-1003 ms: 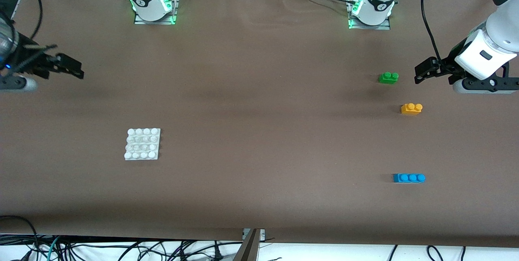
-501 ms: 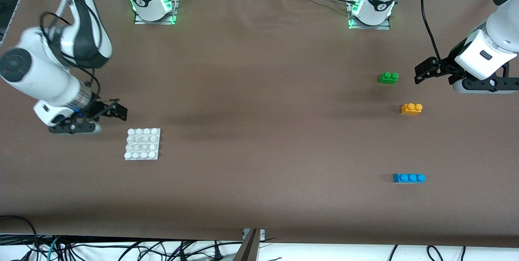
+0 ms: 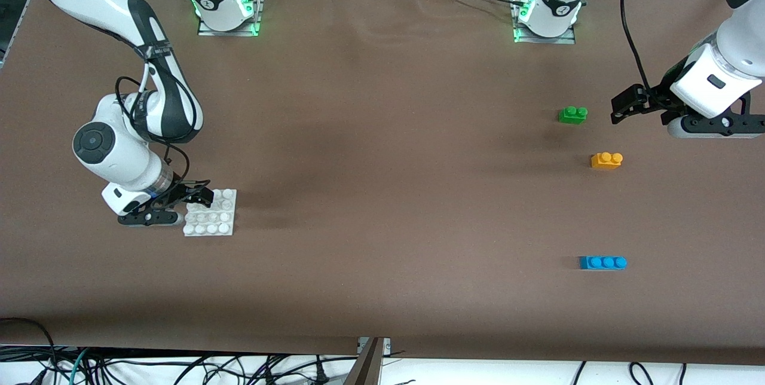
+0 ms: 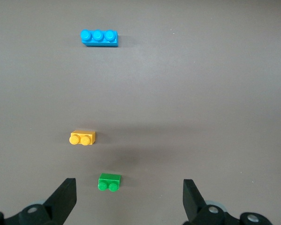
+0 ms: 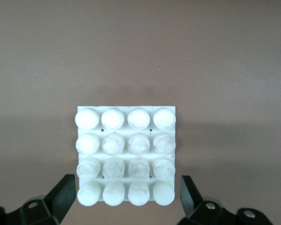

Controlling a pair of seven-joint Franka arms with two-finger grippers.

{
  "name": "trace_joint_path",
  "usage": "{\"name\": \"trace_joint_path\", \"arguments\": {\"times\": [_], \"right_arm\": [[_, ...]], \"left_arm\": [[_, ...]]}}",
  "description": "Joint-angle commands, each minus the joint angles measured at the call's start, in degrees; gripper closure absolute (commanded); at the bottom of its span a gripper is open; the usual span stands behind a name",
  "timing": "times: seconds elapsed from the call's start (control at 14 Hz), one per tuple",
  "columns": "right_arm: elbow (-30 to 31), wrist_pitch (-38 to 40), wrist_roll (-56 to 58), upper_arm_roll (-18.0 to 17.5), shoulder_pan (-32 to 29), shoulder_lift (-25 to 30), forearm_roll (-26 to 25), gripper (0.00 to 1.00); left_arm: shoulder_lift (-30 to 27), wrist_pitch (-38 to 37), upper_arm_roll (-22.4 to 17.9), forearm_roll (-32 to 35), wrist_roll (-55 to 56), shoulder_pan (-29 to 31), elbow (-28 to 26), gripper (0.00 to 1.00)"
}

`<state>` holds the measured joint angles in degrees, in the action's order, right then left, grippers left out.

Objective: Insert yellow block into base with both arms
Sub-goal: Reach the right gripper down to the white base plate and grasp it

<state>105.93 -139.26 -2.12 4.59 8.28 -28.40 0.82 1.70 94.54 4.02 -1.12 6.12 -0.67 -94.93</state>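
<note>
The yellow block [image 3: 606,160] lies on the table toward the left arm's end, and shows in the left wrist view [image 4: 83,138]. The white studded base [image 3: 210,217] lies toward the right arm's end. My right gripper [image 3: 200,196] is open and still above the base, coming down. In the right wrist view its fingers [image 5: 65,193] appear on either side of the base [image 5: 125,140], by its outermost row of studs, without touching it. My left gripper [image 3: 619,107] is open and empty, hovering beside the green brick [image 3: 572,115]. The left gripper's [image 4: 129,199] jaws stand wide apart.
The green two-stud brick [image 4: 109,182] lies farther from the front camera than the yellow block. A blue three-stud brick [image 3: 602,262] lies nearer to it, and shows in the left wrist view [image 4: 99,37]. Brown cloth covers the table [image 3: 382,193].
My right arm has swung in from the table's end and come down toward the base, its open fingers still above it. My left arm has not moved.
</note>
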Motion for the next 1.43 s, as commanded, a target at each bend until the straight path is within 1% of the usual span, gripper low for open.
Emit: {"name": "trace_joint_path", "arguments": {"times": [0.0,0.14,0.5,0.86,1.07,1.36], "right_arm": [[-1.69,-1.79,0.89,-0.02,-1.42,-2.18,0.50,0.01],[-1.78,-3.55,1.15,-0.02,-1.78,-3.59,0.67,0.01],[-1.78,-4.78,1.15,-0.02,-2.30,-5.00,0.67,0.02],[-1.78,-6.55,1.59,-0.11,-3.09,-6.49,0.76,0.07],[-1.87,-6.55,1.51,-0.20,-2.92,-7.11,3.13,0.08],[-2.57,-7.59,1.16,-0.63,-2.74,-8.42,3.22,0.08]], "left_arm": [[0.59,-0.94,-0.24,-1.51,0.20,-0.13,1.50,0.00],[0.59,-0.94,-0.15,-1.51,0.20,-0.13,1.50,0.00],[0.50,-0.94,-0.15,-1.51,0.20,-0.13,1.50,0.00],[0.50,-0.94,-0.15,-1.51,0.20,-0.13,1.50,0.00],[0.50,-1.03,-0.15,-1.51,0.20,-0.13,1.50,0.00],[0.50,-1.03,-0.15,-1.51,0.20,-0.13,1.50,0.00]]}}
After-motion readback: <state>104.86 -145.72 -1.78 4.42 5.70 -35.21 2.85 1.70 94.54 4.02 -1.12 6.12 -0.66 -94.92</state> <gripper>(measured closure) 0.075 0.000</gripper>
